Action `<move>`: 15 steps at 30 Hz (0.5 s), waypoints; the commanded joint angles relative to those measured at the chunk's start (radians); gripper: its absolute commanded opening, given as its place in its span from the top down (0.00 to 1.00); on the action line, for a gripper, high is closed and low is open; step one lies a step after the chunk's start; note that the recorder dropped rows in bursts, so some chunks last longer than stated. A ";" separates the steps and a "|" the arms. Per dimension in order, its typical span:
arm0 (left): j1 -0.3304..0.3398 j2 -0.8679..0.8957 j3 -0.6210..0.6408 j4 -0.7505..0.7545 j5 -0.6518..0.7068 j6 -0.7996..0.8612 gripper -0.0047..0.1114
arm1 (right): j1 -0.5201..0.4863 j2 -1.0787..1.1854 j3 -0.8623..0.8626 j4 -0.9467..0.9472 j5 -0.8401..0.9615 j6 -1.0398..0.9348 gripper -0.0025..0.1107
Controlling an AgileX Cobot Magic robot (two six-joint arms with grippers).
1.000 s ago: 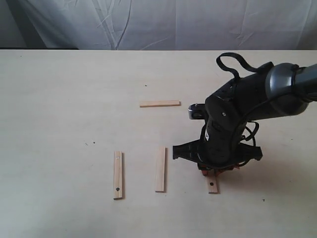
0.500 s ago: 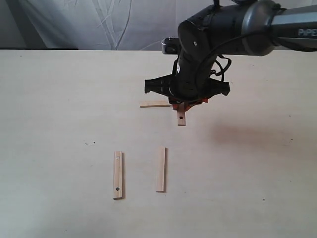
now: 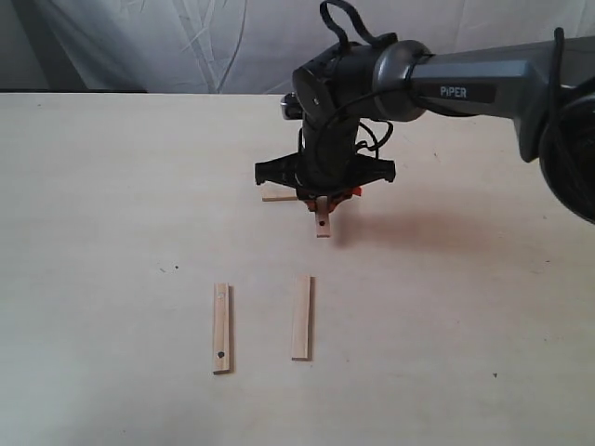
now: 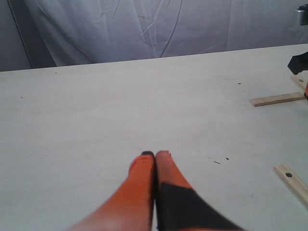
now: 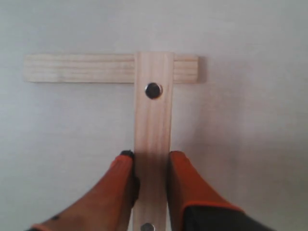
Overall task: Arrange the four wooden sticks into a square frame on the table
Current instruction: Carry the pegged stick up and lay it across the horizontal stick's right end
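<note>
My right gripper (image 3: pixel 323 199) (image 5: pixel 151 161) is shut on a pale wooden stick (image 5: pixel 153 130) with a dark hole near its end. That held stick (image 3: pixel 323 224) crosses over a second stick (image 5: pixel 77 68) lying on the table, making a T. Only the left tip of that lying stick (image 3: pixel 274 197) shows under the arm in the exterior view. Two more sticks lie side by side nearer the front, one with holes (image 3: pixel 220 327) and one plain (image 3: pixel 301 317). My left gripper (image 4: pixel 155 155) is shut and empty above bare table (image 4: pixel 96 106), away from the sticks.
A pale cloth backdrop (image 3: pixel 186 42) hangs behind the table's far edge. The right arm's dark body (image 3: pixel 344 102) reaches across the middle of the table (image 3: pixel 112 186). A small dark speck (image 3: pixel 176 269) lies left of the front sticks.
The right gripper has carried its stick from the front right up and left, and it now sits across the far stick. The two front sticks have stayed put.
</note>
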 commanded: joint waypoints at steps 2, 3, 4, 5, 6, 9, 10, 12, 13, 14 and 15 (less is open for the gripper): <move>0.002 -0.006 0.005 -0.007 -0.014 -0.002 0.96 | -0.006 0.024 -0.015 -0.062 0.014 -0.005 0.97; 0.002 -0.006 0.005 -0.007 -0.014 -0.002 0.96 | -0.006 0.024 -0.015 -0.065 0.014 -0.005 0.97; 0.002 -0.006 0.005 -0.007 -0.014 -0.002 0.96 | -0.006 0.024 -0.015 -0.065 0.014 -0.005 0.97; 0.002 -0.006 0.005 -0.007 -0.014 -0.002 0.96 | -0.006 0.024 -0.015 -0.065 0.010 -0.005 0.97; 0.002 -0.006 0.005 -0.007 -0.014 -0.002 0.96 | -0.006 0.024 -0.015 -0.065 0.010 -0.005 0.97; 0.002 -0.006 0.005 -0.007 -0.014 -0.002 0.96 | -0.006 0.028 -0.015 -0.065 0.014 -0.005 0.97; 0.002 -0.006 0.005 -0.007 -0.014 -0.002 0.96 | -0.006 0.032 -0.015 -0.065 0.016 -0.005 0.97; 0.002 -0.006 0.005 -0.007 -0.014 -0.002 0.96 | -0.006 0.036 -0.015 -0.063 0.022 0.004 0.97; 0.002 -0.006 0.005 -0.007 -0.014 -0.002 0.96 | -0.006 0.039 -0.015 -0.063 0.022 0.007 0.97; 0.002 -0.006 0.005 -0.007 -0.014 -0.002 0.96 | -0.006 0.040 -0.015 -0.063 0.022 0.010 0.97; 0.002 -0.006 0.005 -0.007 -0.014 -0.002 0.96 | -0.006 0.040 -0.015 -0.063 0.022 0.015 0.97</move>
